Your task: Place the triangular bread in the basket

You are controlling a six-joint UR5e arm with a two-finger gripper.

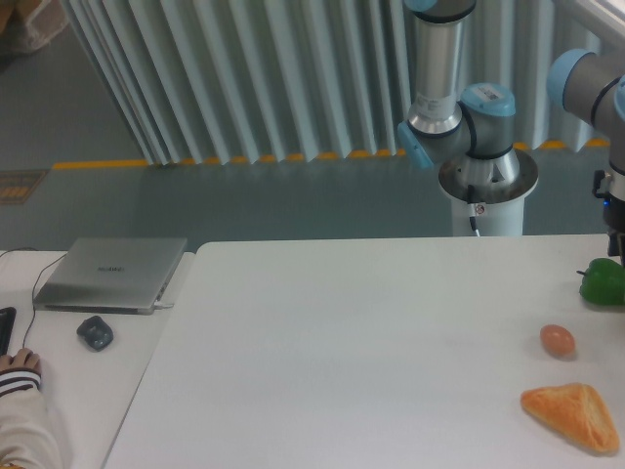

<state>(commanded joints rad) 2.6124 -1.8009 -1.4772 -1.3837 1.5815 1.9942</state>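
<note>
A robotics lab: pedestal-mounted arm (469, 127), corrugated partition (244, 78), yellow floor tape (107, 163), closed laptop (112, 274).

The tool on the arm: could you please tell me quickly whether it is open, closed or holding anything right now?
Tool: cannot be told; only a dark part shows at the right edge, above the green object.
</note>
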